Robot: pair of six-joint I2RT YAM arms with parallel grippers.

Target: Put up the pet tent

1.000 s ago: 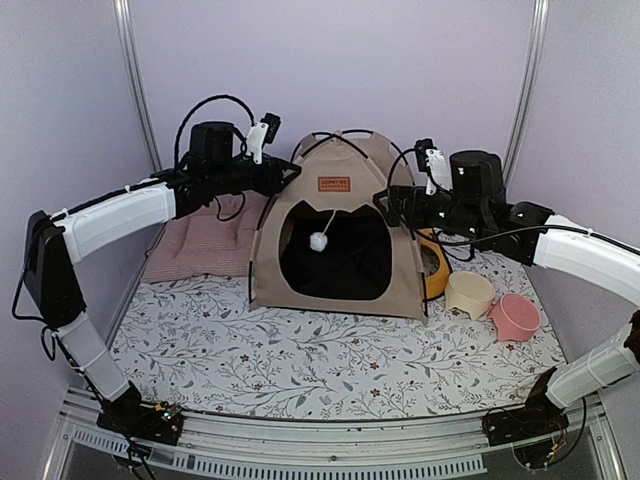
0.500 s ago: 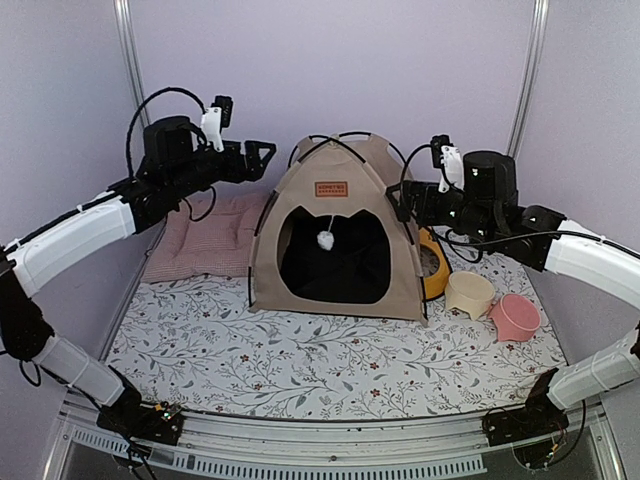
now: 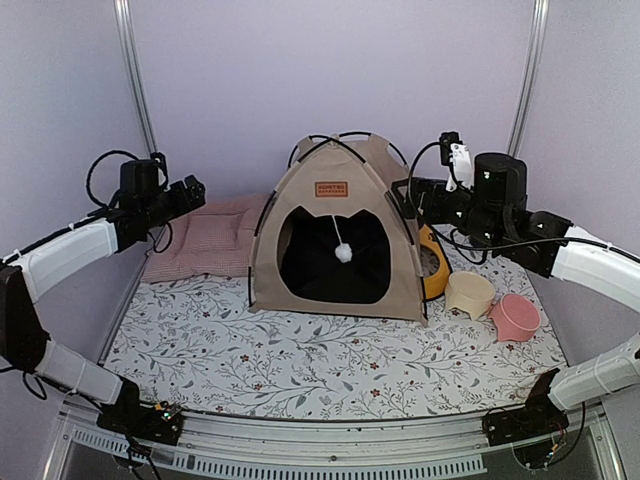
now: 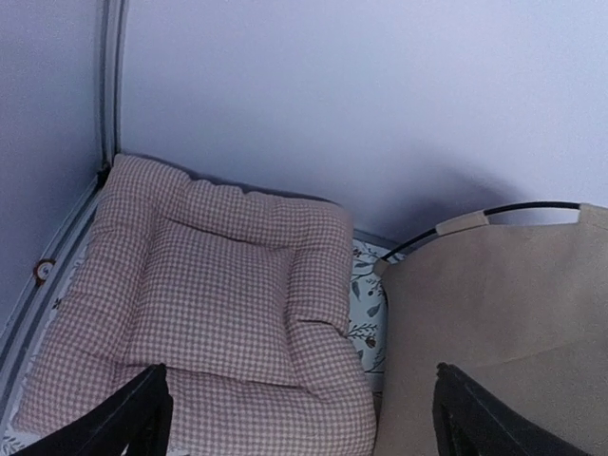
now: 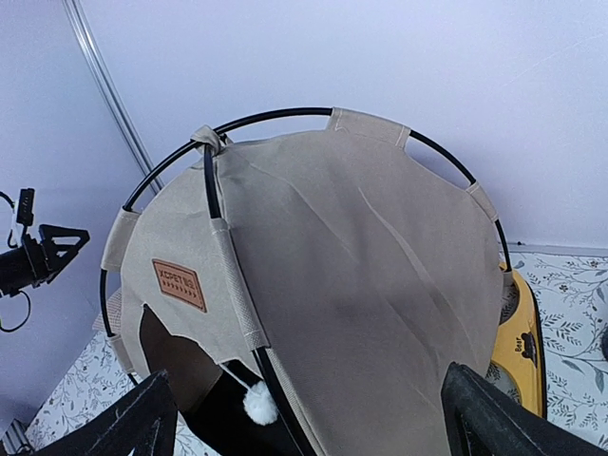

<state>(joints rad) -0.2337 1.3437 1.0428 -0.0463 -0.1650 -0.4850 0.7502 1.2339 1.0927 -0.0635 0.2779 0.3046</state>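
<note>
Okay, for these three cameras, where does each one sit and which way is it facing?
Top external: above and behind the arm bases, looking down at the pet tent; left claw and right claw show, open.
Left wrist: on the left arm, facing the pink cushion and tent side; own fingertips below.
Right wrist: on the right arm, facing the tent roof; own fingertips below.
Shared: every view sees the tent.

We see soft, even light in all three views, bright enough and without glare. The inside of the pet tent (image 3: 320, 250) is almost black, so we cannot read any detail there. In the left wrist view a faint grey shadow lies on the back wall (image 4: 332, 95) above the tent. The pictures are sharp. In the top view the frame posts (image 3: 133, 70) lean apart toward the upper edge.
</note>
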